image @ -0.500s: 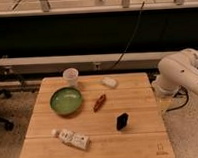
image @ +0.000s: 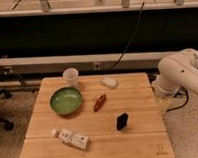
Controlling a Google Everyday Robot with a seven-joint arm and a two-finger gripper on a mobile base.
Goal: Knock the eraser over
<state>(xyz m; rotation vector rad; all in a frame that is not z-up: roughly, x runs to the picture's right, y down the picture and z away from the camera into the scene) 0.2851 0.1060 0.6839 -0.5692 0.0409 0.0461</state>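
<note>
The eraser (image: 122,121) is a small black block on the wooden table (image: 146,141), right of centre and toward the front. It stands apart from everything else. My white arm (image: 182,74) shows, folded beside the table's right edge, well away from the eraser. My gripper is in view, open at the end of the arm.
A green bowl (image: 66,100) sits at the left. A clear cup (image: 71,76) stands behind it. A reddish-brown item (image: 99,102) lies at the centre and a small white lump (image: 109,82) near the back edge. A white labelled bottle (image: 71,138) lies at the front left.
</note>
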